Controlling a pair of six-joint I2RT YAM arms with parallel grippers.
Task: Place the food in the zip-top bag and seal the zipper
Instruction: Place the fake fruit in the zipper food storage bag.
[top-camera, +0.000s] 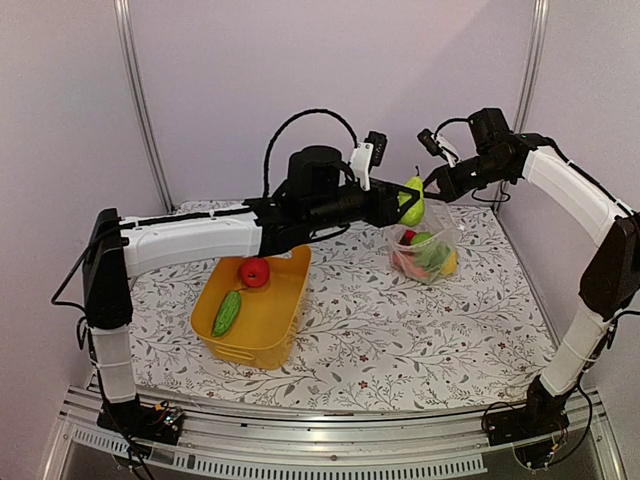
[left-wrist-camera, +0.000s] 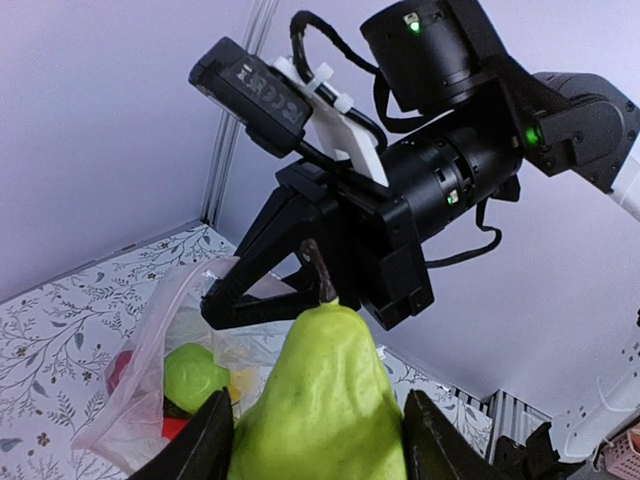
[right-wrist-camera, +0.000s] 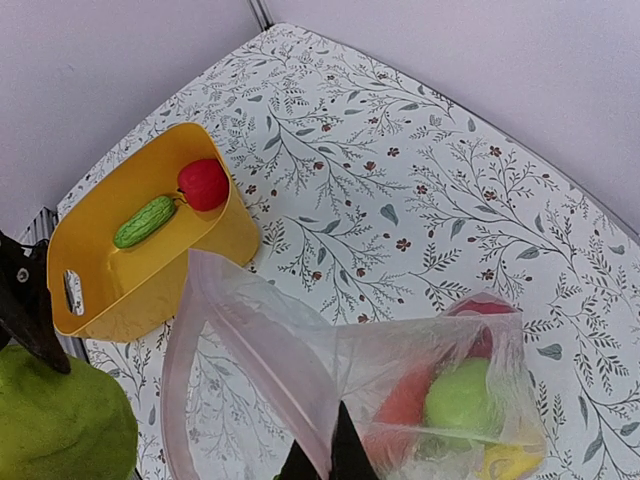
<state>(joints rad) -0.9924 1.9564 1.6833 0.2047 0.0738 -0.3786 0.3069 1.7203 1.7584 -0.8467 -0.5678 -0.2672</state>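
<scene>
- The lower half of the green plastic toy pear (left-wrist-camera: 325, 400) was cut off at the bottom of my left wrist view, and only a corner of it showed in my right wrist view.
- My left gripper (top-camera: 405, 205) pinched that pear, one finger (left-wrist-camera: 205, 440) pressed against each flank.
- The pear hung over the mouth of the clear crinkly plastic zip-top bag (top-camera: 428, 250). Its long axis was close to vertical and its brown stem pointed up.
- My right gripper (top-camera: 435, 183) was clamped on the bag's upper edge, holding the mouth open. Only the fingertips showed at the bottom edge of my right wrist view.
- Inside the bag, red, green and yellow toy pieces showed through the creased film; I could tell them apart.
- The bag's base rested on the floral-patterned table (top-camera: 400, 330).
- The yellow rectangular plastic basket (top-camera: 262, 320) stood well apart to the left, holding a red toy apple (top-camera: 254, 271) and a green toy cucumber (top-camera: 227, 313).
- Lettering on the black camera block (left-wrist-camera: 250, 95) on my right wrist was too blurred to read.
</scene>
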